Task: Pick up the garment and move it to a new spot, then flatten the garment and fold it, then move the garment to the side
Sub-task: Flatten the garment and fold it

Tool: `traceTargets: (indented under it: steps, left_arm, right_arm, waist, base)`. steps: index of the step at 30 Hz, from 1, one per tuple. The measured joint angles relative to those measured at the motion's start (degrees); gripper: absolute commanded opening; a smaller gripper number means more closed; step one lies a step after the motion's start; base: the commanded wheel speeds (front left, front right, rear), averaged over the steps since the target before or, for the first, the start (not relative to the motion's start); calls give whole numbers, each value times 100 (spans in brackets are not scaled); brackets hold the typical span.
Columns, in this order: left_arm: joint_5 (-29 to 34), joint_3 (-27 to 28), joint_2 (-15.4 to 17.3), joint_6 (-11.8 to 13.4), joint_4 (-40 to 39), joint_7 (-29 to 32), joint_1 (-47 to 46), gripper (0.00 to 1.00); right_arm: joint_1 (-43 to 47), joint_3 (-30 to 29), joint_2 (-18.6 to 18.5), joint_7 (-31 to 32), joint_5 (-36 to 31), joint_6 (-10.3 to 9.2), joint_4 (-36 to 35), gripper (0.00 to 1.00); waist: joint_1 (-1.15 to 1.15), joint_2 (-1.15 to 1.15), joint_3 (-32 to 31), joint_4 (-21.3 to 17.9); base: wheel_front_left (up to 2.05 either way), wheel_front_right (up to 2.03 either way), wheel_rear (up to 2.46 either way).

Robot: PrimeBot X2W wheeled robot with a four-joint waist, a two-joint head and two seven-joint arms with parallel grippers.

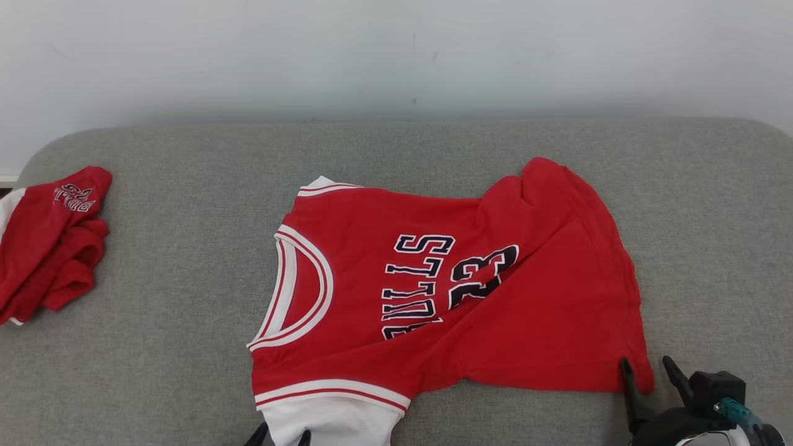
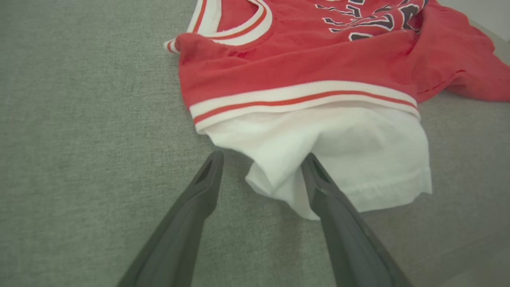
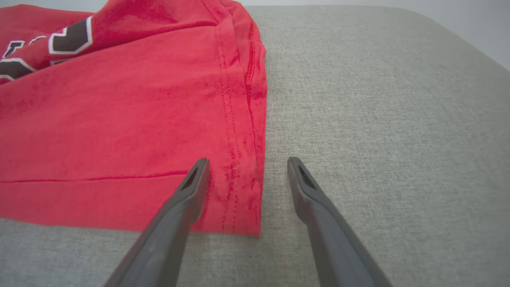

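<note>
Garment (image 1: 483, 297) lies across the cushion's (image 1: 155, 371) middle; my left gripper (image 2: 263, 155) gapes astride its white sleeve (image 2: 358, 159), right gripper (image 3: 248, 160) astride its hem corner (image 3: 245, 215).

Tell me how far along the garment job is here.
Placing looks done: the jersey lies spread but creased on the grey pad. In hand: the open left gripper straddles its white sleeve, the open right gripper its hem corner. Flattening, folding, moving aside remain.
</note>
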Motion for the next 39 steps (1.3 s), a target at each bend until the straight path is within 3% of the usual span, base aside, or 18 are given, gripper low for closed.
traceTargets:
  steps: [2, 3, 4, 5, 6, 13, 18, 24, 31, 35, 39]
  left_arm:
    - [-13, -26, 1, 0, 29, 0, -70, 100]
    - [-32, -44, 1, 0, 45, 0, -107, 100]
    - [-67, -77, -5, 0, 85, 0, -149, 87]
    - [-99, -108, -12, 0, 121, 0, -182, 33]
    - [-113, -131, -18, 0, 163, 0, -210, 0]
    - [-365, -157, -75, 0, 259, 0, -316, 0]
    - [-702, -62, -155, 0, -15, 0, -314, 0]
    - [-846, 11, 105, 0, -642, 0, -652, 0]
    - [-1156, -281, 698, 0, -939, 2, -2154, 0]
    - [-1507, -494, 1031, 0, -773, 189, -3567, 0]
    - [-2058, -446, 1143, 0, -465, 430, -5100, 0]
  right_arm:
    - [-74, 74, -12, 0, 42, 0, 96, 99]
    - [-109, 109, -7, 0, 48, 0, 123, 60]
    - [-142, 143, -1, 0, 53, 0, 141, 41]
    - [-172, 169, 4, 0, 75, 0, 159, 17]
    - [-194, 189, 8, 0, 89, 0, 168, 0]
    - [-147, 283, 27, 0, 168, 0, 36, 0]
    - [7, 307, 26, -10, 247, 0, -560, 0]
    - [-111, 405, -13, -10, 390, 0, -1322, 0]
    - [-1140, 561, -85, -11, 782, 0, -1582, 0]
    - [-2238, 675, -174, 14, 889, 0, -1472, 0]
    - [-3434, 611, -201, 286, 1127, 0, -1204, 0]
  waist:
    - [0, 0, 33, 8]
    - [0, 0, 50, 14]
    - [0, 0, 66, 19]
    - [0, 0, 78, 24]
    - [0, 0, 84, 30]
    - [-1, 0, 84, 20]
    - [-1, 0, 70, -24]
    - [-1, 0, 121, -99]
    - [0, 0, 341, -168]
    - [0, 0, 597, -201]
    - [0, 0, 963, -232]
  base:
    - [0, 0, 0]
    - [0, 0, 0]
    - [0, 0, 0]
    - [0, 0, 0]
    - [0, 0, 0]
    - [0, 0, 0]
    - [0, 0, 0]
    - [0, 0, 0]
    - [0, 0, 0]
    - [0, 0, 0]
    - [0, 0, 0]
